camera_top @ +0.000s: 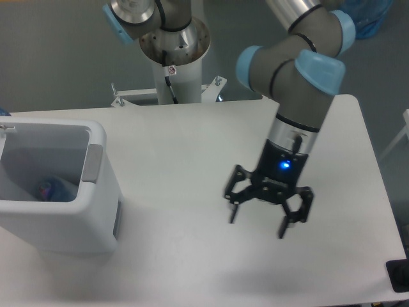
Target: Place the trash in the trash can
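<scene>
White rectangular table (192,147) stands on a grey floor. At its left edge is the large white plastic trash can (96,211) with a grey handle panel. Inside, at the bottom, lies the clear crinkled plastic bottle (51,190); its blue part is visible. The black two-finger gripper (257,228) hangs over the table's right half, fingers spread apart, holding nothing.
</scene>
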You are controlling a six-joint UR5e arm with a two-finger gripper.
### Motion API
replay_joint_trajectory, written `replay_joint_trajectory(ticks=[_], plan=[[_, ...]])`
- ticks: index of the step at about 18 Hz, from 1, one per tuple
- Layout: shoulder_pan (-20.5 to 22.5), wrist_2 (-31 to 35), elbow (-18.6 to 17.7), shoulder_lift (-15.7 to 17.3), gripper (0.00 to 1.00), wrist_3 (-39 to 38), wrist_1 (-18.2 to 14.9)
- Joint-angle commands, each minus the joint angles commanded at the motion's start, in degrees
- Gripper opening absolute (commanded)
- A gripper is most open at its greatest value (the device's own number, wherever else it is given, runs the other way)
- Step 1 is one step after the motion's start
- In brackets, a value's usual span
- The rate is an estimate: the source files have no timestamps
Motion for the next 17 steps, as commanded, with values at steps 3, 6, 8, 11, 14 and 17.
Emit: replay_joint_trajectory(ticks=[3,6,8,11,14,17], plan=[[-0.35,10.95,0.62,0.00,1.00,1.93,-2.73],[-0.79,16.98,0.80,0.09,1.00,8.08,-5.19],[-0.88,17.85,2.02,0.18,1.00,9.75,-7.21],[-1.40,23.02,2.73,0.09,1.00,16.15,-10.90],[-3.08,27.17,2.47,0.62,1.00,18.37,-11.44],[-3.08,27.17,2.03,0.79,1.00,18.46,-11.35]])
